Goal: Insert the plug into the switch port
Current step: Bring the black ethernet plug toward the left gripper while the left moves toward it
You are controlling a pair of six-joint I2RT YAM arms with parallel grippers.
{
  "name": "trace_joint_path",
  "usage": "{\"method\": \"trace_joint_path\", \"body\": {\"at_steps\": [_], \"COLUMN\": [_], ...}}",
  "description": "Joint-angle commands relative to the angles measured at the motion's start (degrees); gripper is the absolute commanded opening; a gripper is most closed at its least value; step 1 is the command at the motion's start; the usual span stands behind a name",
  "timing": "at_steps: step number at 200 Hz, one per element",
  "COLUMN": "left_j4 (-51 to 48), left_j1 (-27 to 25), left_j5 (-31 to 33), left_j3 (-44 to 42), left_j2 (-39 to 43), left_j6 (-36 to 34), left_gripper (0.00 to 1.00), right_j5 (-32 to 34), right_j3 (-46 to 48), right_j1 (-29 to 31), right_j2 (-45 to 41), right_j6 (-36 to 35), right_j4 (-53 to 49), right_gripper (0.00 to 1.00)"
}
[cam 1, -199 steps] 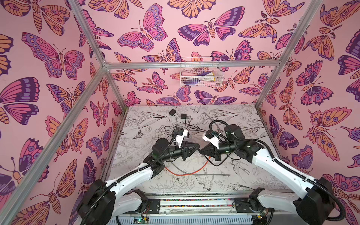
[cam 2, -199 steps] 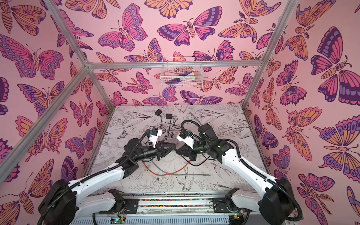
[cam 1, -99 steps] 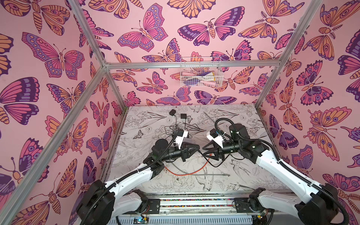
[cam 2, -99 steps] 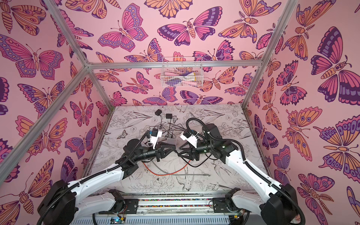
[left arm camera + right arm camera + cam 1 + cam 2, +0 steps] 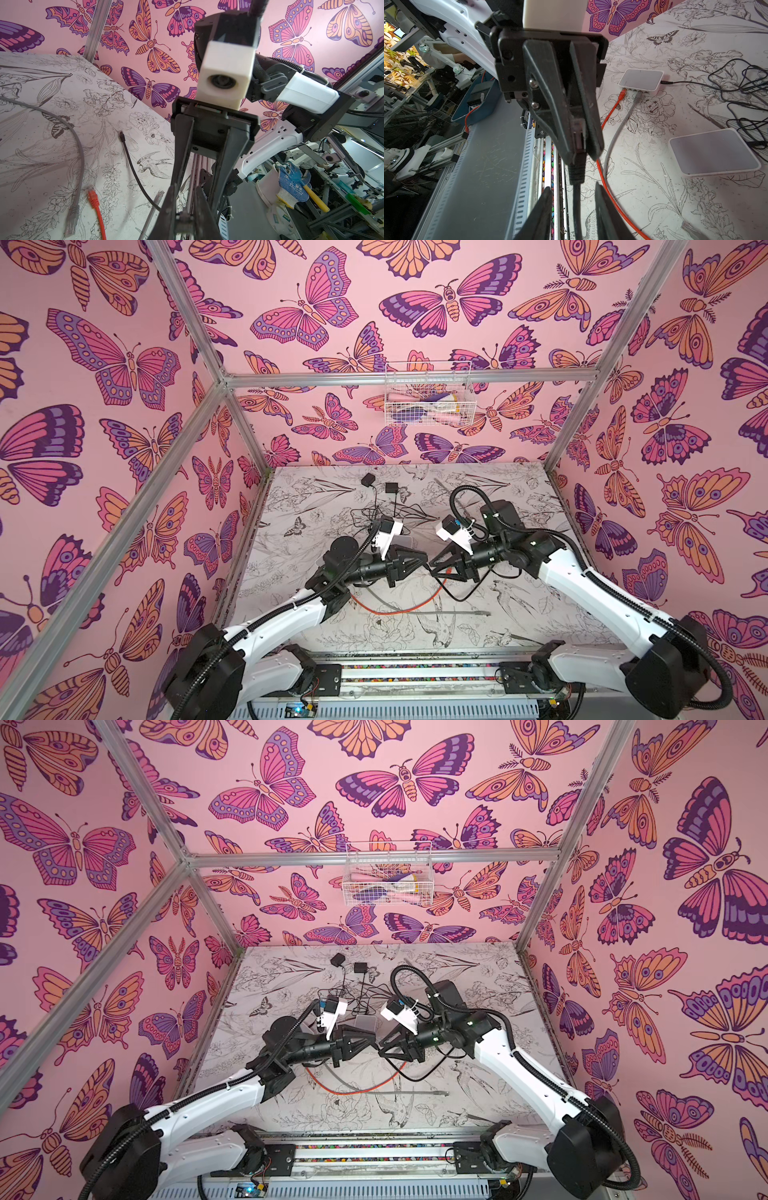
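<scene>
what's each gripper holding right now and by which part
Left gripper pinches the black cable's plug by its connector end; boot and cable stick out. Right gripper holds nothing, jaws open around that cable.

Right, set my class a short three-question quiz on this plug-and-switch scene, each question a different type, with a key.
1. True or false: the left tool is shut on the black plug.
2. One white switch has two network cables plugged in. Which?
A) the orange cable and the gray cable
B) two blue cables
C) two green cables
3. Fill in: the right tool has its jaws ____, one on either side of the black cable.

Key: 1 true; 2 A; 3 open.
</scene>
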State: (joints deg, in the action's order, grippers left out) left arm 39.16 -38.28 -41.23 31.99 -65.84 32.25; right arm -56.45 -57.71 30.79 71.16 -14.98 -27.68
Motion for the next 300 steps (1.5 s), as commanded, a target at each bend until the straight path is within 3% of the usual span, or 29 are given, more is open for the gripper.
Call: {"method": "trace_joint_path", "body": {"at_steps": [1,27,83,145,221,274,300], "left_j4": [4.1,4.5,5.2,5.8,5.3,5.3,5.3], "left_j1": [-0.1,0.0,-0.1,0.0,0.2,0.3,0.5], "left_j5": [-1.9,-2.1,-1.9,-1.5,-1.2,-1.4,-1.6], "left_j3": [0.4,0.7,0.7,0.8,0.5,0.5,0.3], "left_j2": [0.2,-0.2,-1.7,-2.4,-2.0,-2.1,-2.2], "left_j6": [0.0,0.3,0.5,0.6,0.4,0.5,0.4], "left_gripper": [0.00,0.00,0.00,0.00,0.00,0.00,0.00], "right_j5": [-1.9,-2.3,-4.1,-4.8,-3.6,-2.9,-2.7], "right_j3": [-1.2,-0.8,0.0,0.4,1.8,2.2,2.1], "right_j1": [-0.2,-0.2,-0.2,0.0,0.1,0.1,0.1], "right_j2": [-0.1,-0.1,0.9,1.4,1.0,0.5,0.3], "right_j6": [-1.9,-1.2,-0.2,-0.8,-0.8,-0.2,0.0], "right_j4": [-0.6,0.8,2.8,1.6,1.7,2.5,2.8], "right_gripper": [0.34,0.32,0.14,0.21,0.24,0.13,0.12]}}
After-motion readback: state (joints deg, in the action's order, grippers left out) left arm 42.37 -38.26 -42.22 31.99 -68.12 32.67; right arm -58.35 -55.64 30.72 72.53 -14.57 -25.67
